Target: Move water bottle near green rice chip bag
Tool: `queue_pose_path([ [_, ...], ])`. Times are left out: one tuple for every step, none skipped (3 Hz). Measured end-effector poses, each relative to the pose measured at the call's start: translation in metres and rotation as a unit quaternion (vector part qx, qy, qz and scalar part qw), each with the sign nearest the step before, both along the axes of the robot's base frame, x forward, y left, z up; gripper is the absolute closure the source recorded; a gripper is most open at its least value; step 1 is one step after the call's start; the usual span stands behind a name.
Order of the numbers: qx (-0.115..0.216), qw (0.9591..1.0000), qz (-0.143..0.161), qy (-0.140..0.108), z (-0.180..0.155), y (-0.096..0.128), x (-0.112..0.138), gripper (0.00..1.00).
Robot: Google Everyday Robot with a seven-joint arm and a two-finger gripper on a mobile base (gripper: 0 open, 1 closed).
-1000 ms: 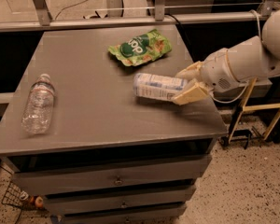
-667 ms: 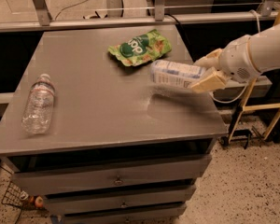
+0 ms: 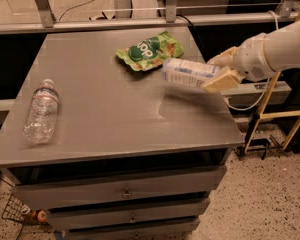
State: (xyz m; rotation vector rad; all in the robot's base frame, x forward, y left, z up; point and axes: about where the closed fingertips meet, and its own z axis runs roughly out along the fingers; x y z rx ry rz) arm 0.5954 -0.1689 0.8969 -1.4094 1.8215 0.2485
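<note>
The green rice chip bag (image 3: 150, 50) lies flat toward the far side of the counter (image 3: 115, 119). It bears a dark green round logo with white letters, of which only something like "op" can be made out, and pictured chips beside it. The water bottle (image 3: 189, 73) is just beside the bag's right corner, on the near side. It is held on its side, clear of the counter, with its shadow below it. Its label is white and pale blue and covers nearly all of it. No writing on it can be read. The gripper (image 3: 218, 72) is right of the bag, its tan jaws pinching the bottle's right end. Well to the left of the bag lies a clear crinkled bottle (image 3: 41, 112) with a narrow label.
</note>
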Motion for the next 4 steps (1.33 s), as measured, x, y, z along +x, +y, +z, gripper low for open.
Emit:
queue_pose_path([
  [0.009,0.9999,-0.003,-0.013,-0.004,-0.005,0.038,1.0],
  [0.016,0.9996,-0.011,-0.02,-0.016,-0.011,0.077,1.0],
  [0.014,0.9995,-0.018,-0.02,-0.027,-0.017,0.109,1.0],
  [0.011,0.9995,-0.026,-0.017,-0.036,-0.02,0.129,1.0],
])
